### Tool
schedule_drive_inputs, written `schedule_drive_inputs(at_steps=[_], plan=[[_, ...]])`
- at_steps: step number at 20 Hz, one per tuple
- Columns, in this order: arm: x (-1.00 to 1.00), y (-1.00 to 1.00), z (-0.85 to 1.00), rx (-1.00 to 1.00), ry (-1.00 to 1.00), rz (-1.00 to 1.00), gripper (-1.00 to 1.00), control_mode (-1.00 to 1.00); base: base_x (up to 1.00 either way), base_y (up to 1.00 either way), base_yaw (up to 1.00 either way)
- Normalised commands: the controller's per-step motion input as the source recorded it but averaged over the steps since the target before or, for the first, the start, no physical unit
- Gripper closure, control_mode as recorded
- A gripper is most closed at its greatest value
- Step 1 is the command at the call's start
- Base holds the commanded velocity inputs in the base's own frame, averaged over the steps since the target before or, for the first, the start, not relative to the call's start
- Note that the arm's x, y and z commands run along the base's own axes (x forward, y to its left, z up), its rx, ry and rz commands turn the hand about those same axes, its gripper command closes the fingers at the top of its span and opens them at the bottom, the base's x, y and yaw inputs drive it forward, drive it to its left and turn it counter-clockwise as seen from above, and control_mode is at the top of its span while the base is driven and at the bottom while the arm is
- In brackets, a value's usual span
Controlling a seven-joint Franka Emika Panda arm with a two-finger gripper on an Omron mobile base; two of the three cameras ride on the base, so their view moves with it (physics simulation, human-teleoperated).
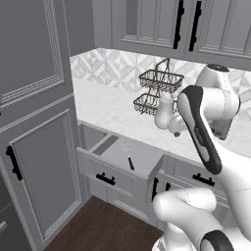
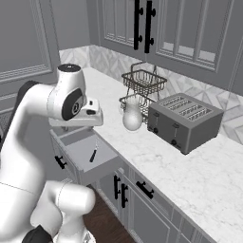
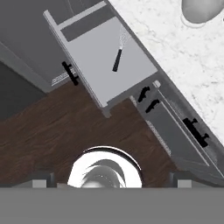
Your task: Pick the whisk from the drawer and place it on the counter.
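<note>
You've got the wide shallow grey drawer (image 1: 122, 162) pulled open already, and there it is: the small slim whisk with the thin black handle and silvery wire head (image 3: 119, 54), lying flat on the drawer floor, handle toward the drawer front, wire loops toward the counter side. So the opening is done; by my read the whole pick and the whole place are left. Your hand sits high above the drawer, looking straight down on it from the hand view, well apart from the whisk and holding nothing that you can see; whether the fingers are spread or closed I cannot tell. The long white-grey marbled counter (image 2: 190, 166) waits just beyond the drawer with bare stone to land on. Count with me: one whisk, one open drawer, one two-tier black wire basket (image 1: 159, 90), one pale round jug (image 2: 132, 116) touching or just in front of it, one grey four-slot toaster (image 2: 184, 121).
</note>
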Motion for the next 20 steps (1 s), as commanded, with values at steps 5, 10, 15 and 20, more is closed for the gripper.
schedule_drive_inputs(at_steps=[5,10,15,20], plan=[[0.59,0.96,-0.65,-0.03,0.07,0.22,-1.0,-1.0,0.0,0.0,0.0],[0.92,1.0,-0.9,-0.11,0.28,0.12,-1.0,-1.0,0.0,0.0,0.0],[0.45,0.74,-0.91,-0.16,0.17,0.04,-1.0,-1.0,0.0,0.0,0.0],[0.0,0.39,-0.9,-0.09,0.0,0.03,-1.0,-1.0,0.0,0.0,0.0]])
